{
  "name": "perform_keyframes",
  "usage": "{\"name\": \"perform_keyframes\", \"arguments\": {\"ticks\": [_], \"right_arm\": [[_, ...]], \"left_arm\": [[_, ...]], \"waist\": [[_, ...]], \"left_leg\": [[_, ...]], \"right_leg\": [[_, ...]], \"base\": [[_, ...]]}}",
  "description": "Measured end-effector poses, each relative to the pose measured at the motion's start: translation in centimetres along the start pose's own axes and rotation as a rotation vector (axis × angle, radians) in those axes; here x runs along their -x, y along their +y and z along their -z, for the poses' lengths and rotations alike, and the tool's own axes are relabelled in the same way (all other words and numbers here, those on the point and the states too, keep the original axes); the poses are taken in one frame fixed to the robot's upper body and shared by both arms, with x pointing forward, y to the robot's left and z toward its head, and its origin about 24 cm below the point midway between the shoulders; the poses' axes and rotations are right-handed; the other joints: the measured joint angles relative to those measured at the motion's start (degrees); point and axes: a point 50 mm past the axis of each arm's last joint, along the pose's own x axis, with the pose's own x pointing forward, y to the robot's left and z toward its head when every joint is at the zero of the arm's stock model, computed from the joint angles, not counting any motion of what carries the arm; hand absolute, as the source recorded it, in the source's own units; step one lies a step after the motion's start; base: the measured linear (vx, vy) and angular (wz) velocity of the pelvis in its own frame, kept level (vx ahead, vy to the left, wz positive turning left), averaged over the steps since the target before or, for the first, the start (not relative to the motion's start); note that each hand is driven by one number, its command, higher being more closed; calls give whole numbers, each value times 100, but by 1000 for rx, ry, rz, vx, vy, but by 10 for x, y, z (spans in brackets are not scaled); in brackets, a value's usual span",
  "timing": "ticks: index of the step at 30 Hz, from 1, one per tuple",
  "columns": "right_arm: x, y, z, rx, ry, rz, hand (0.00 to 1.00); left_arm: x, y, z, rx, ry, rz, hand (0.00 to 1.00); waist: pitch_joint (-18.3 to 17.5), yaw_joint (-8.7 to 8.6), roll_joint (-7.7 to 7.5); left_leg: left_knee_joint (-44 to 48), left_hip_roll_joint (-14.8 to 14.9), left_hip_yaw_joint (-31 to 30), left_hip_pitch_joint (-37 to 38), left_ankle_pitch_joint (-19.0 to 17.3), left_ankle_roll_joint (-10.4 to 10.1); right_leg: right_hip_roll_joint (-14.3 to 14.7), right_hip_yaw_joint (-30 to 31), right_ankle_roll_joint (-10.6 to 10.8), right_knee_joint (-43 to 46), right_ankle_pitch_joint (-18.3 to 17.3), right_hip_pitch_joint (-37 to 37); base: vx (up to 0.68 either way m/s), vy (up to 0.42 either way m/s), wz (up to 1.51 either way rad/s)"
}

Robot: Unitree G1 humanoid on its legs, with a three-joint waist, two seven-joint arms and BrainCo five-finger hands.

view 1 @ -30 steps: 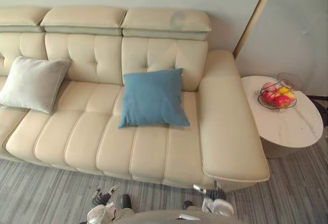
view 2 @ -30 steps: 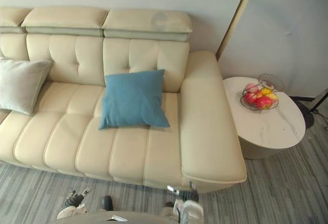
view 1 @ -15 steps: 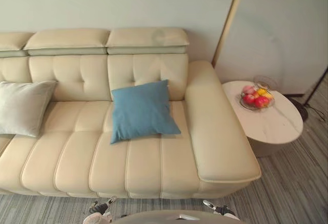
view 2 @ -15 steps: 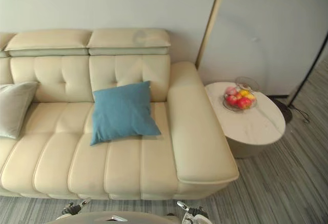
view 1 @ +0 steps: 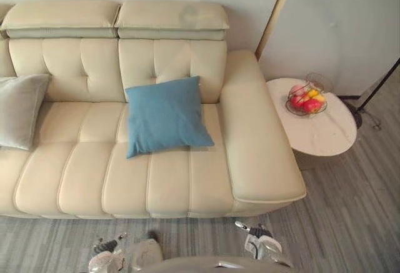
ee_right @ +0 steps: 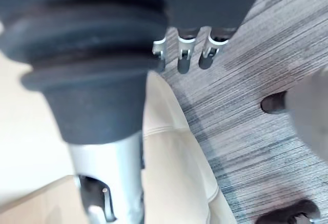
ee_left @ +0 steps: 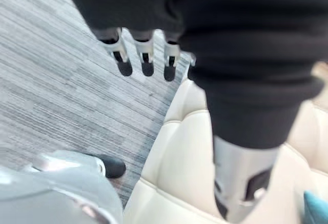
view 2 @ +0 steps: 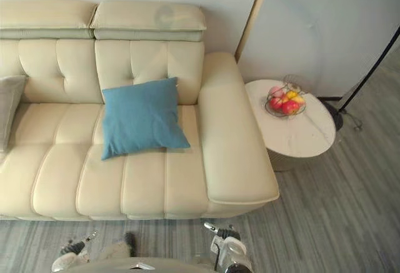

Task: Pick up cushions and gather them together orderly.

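The blue cushion [view 1: 165, 115] sits at the centre of the frame in the left eye view. It rests on the seat of the cream sofa [view 1: 187, 179], with its upper edge leaning against the tufted backrest [view 1: 100, 67]. Its lower right corner lies just beside the armrest [view 1: 256, 142].

The grey cushion [view 1: 19, 110] is at the left edge of the frame, partly cut off by it. It also leans against the backrest. The two cushions are well apart, with bare seat between them.

Two padded headrests [view 1: 172, 18] run along the top of the backrest, at the upper part of the frame.

The left robot hand [ee_left: 146, 55] hangs over the grey striped carpet [ee_left: 56, 80], just in front of the sofa's front edge. Its fingers are straight and loosely spread, the thumb stands apart from them, and it holds nothing. A corner of the blue cushion shows at the lower right of the left wrist view.

The right robot hand [ee_right: 185, 55] hangs over the carpet next to the sofa's edge. Its fingers are straight and slightly apart, and it holds nothing.

To the right of the armrest, at the centre right of the frame, stands a round white side table [view 1: 322, 135]. It is just beside the sofa. A wire basket [view 1: 305, 100] of red and yellow fruit stands on the side table, near its rear edge.

A brass-coloured pole [view 1: 275, 10] runs up along the wall behind the armrest, at the upper right of the frame.
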Motion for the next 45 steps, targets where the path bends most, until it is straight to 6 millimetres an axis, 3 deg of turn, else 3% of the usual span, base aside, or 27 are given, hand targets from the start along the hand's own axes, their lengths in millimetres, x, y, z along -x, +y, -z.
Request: {"name": "perform_keyframes", "arguments": {"ticks": [4,7,9,10,12,15,17,20,22,25,28,32,38,39,45], "right_arm": [[1,3,1,3,1,-2,0],[2,-1,6,13,14,19,0],[2,-3,7,14,14,30,0],[2,-5,9,8,20,36,0],[2,-12,11,-1,26,63,0],[4,-20,20,0,55,84,0],[6,-17,29,-28,87,84,0],[9,-18,42,-45,134,92,0],[10,-22,47,-66,156,106,0],[9,-28,46,-65,157,119,0],[8,-35,45,-73,159,140,0],[8,-35,46,-70,170,139,0],[7,-34,45,-66,178,130,0],[8,-30,49,-65,193,119,0],[8,-30,49,-65,193,119,0]], "left_arm": [[0,-9,-12,-7,-39,20,0],[1,-12,-9,-8,-33,26,0],[1,-13,-11,-36,-44,36,0],[1,-16,-14,-29,-53,42,0],[1,-16,-15,-30,-55,45,0],[2,-18,-7,-43,-35,53,0],[1,-14,-8,-48,-36,52,0],[0,-5,-7,-79,-35,37,0],[0,-8,-7,-119,-40,52,0],[0,-13,-4,-138,-23,74,0],[1,-17,2,-162,-3,91,0],[1,-16,7,-166,21,90,0],[1,-16,7,-165,26,103,0],[-2,-9,0,-189,11,85,0],[-2,-9,0,-189,11,85,0]], "waist": [[256,-28,36],[281,-44,72],[309,-107,78],[354,-99,34],[357,-151,-6],[325,-170,94],[257,-153,24],[105,-259,-178],[92,-323,-167],[66,-386,-92],[-15,-378,96],[-40,-372,149],[-31,-379,114],[-65,-354,-89],[-65,-355,-87]], "left_leg": [[6,74,-194,-51,139,-66],[-200,132,-231,57,421,-114],[-757,87,-384,245,836,-254],[-489,87,-377,231,543,-102],[490,-32,-222,308,-377,-45],[719,-75,-253,703,-1168,-136],[383,-239,-80,793,-1057,-87],[-464,-449,48,1069,-659,-13],[-932,-529,9,1254,-417,6],[-1127,-570,-126,1396,-183,58],[-1127,-508,-182,1475,-154,49],[-1132,-420,-235,1604,-143,19],[-1167,-353,-222,1642,-139,-18],[-1169,-356,-129,1651,-151,-33],[-1169,-356,-129,1651,-151,-33]], "right_leg": [[96,-159,21,-305,-7,196],[174,-228,19,-190,-7,172],[148,-342,-32,-204,-9,125],[67,-394,-45,-161,-12,52],[-192,-318,52,-70,50,-32],[-277,-60,193,-137,148,-95],[-318,190,151,-326,347,-182],[-418,195,109,-683,624,-191],[-399,185,83,-847,731,-144],[-340,146,209,-975,825,29],[-259,125,219,-1022,830,149],[-164,51,202,-1080,822,342],[-103,82,180,-1131,827,386],[-99,179,153,-1235,864,395],[-99,179,153,-1235,864,395]], "base": [[-133,-49,19],[-138,-37,8],[-219,-33,11],[-139,-14,-3],[-16,20,-13],[-56,114,-30],[-118,188,-50],[-62,124,-21],[-19,44,7],[34,-10,16],[36,-45,7],[20,-68,6],[-38,-29,-2],[0,0,0],[0,0,0]]}}
